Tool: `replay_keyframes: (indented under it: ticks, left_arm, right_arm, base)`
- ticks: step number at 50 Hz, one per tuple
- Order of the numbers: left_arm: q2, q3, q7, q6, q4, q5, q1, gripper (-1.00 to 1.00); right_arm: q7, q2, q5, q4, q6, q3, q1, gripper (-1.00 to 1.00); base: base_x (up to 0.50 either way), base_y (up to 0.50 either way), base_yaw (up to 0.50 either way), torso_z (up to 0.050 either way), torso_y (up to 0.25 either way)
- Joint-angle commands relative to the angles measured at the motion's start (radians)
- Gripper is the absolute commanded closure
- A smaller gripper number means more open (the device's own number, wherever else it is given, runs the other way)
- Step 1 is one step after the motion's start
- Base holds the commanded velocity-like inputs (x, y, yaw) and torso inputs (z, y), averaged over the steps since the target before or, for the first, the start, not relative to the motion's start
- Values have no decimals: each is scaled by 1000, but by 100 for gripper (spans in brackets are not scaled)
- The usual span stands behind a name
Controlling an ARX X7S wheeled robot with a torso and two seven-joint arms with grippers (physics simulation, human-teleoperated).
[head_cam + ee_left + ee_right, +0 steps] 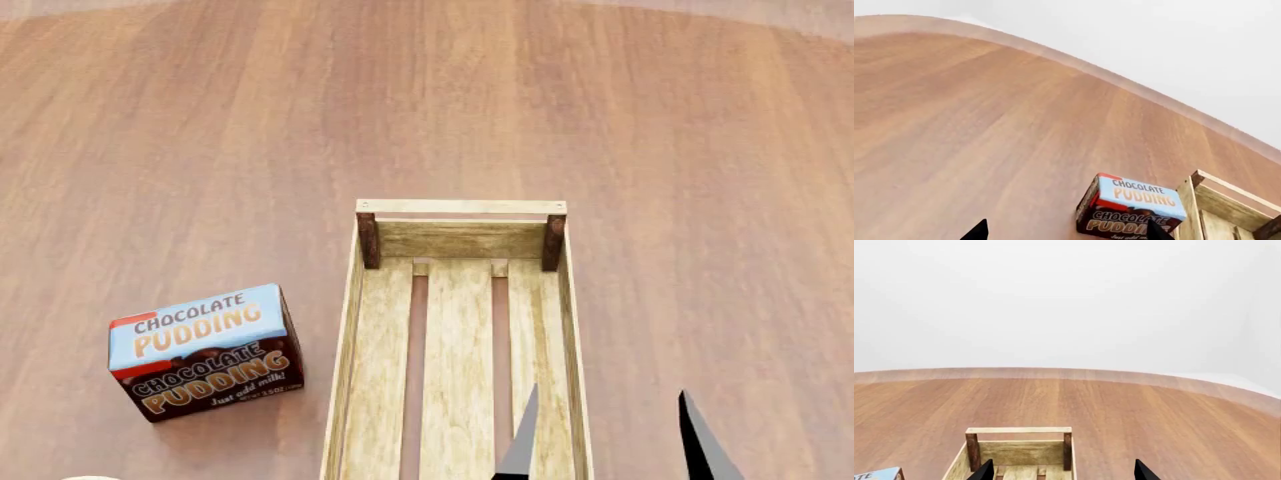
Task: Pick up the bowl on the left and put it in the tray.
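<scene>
The bowl is out of view. A thin pale sliver [87, 477] at the bottom left edge of the head view is too small to identify. The tray [461, 207] is a light-wood slatted crate with dark corner posts, lying lengthwise in the middle with nothing in it. My right gripper [607, 440] is open above the tray's near right side, one fingertip over the planks and one over the table. In the right wrist view, that gripper [1064, 472] looks toward the tray's far end [1019, 430]. My left gripper [1067, 232] is open and holds nothing, near the pudding box.
A chocolate pudding box [207, 350] stands left of the tray. It shows close to one left fingertip [1157, 232] as the same pudding box [1131, 207], and a corner of the box [877, 475] shows in the right wrist view. The round wooden table's edge [1121, 80] curves beyond.
</scene>
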Motion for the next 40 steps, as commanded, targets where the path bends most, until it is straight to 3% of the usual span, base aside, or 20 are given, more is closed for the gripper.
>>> replay_keyframes:
  ticks: [1,12,29,40]
  left_arm:
    - [7,-50,-16,-61,-10,-141,12,-100]
    - [-4,-42,-38,-74,-32,-169,-1,-100]
    - [-15,-4,-71,-100,-77,-80,-22,-100]
    - [-5,25,-33,-83,-156,-12,-32,-100]
  right_arm:
    - [-26,-14,-19,3,-13,16,-6,-100]
    - [-20,-10,-14,3,-11,13,-2,-100]
    - [-12,-4,-11,1,-15,8,-5,-100]
    - [-9,-2,-8,5,-13,3,-1,-100]
  base:
    - [0,0,0,0,0]
    - [0,0,0,0,0]
    - [0,0,0,0,0]
    - [0,0,0,0,0]
